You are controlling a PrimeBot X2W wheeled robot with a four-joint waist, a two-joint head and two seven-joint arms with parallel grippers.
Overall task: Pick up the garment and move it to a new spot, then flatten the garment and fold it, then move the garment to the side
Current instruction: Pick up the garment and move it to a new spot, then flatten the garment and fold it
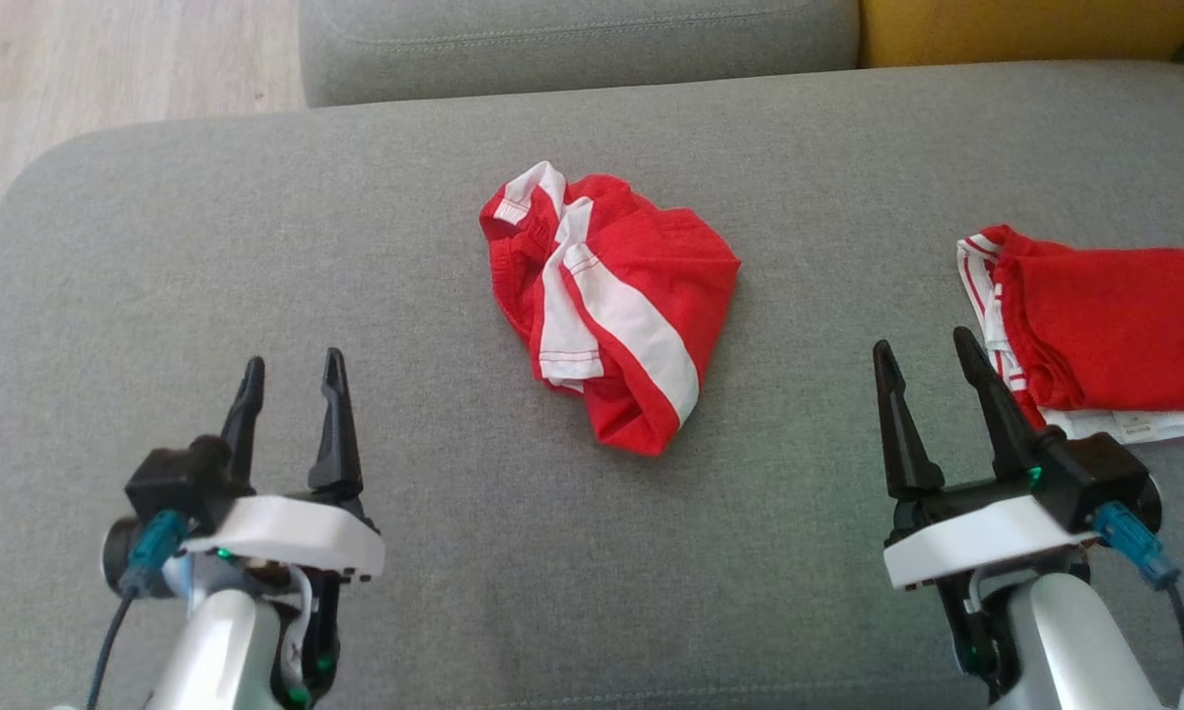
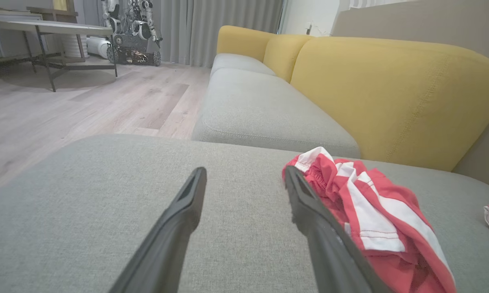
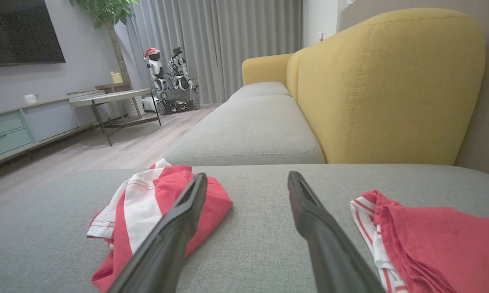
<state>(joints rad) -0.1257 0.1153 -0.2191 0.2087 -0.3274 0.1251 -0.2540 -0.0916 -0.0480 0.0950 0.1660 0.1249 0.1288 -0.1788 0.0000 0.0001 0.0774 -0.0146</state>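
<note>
The left gripper [image 1: 294, 360] sits at the lower left of the head view and the right gripper [image 1: 924, 340] at the lower right. Both point forward with their long dark fingers [image 1: 335, 424] spread wide apart, gripping nothing.

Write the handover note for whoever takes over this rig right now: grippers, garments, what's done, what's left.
Left gripper: open, empty, over the grey seat cushion, to the left of the crumpled red-and-white garment.
Right gripper: open, empty, just left of the folded red garment.
Crumpled garment: mid-cushion, bunched, not gripped.
Done: nothing yet on the crumpled one; the folded one lies at the right edge.
Left: pick it up, move it, flatten, fold, set aside.
</note>
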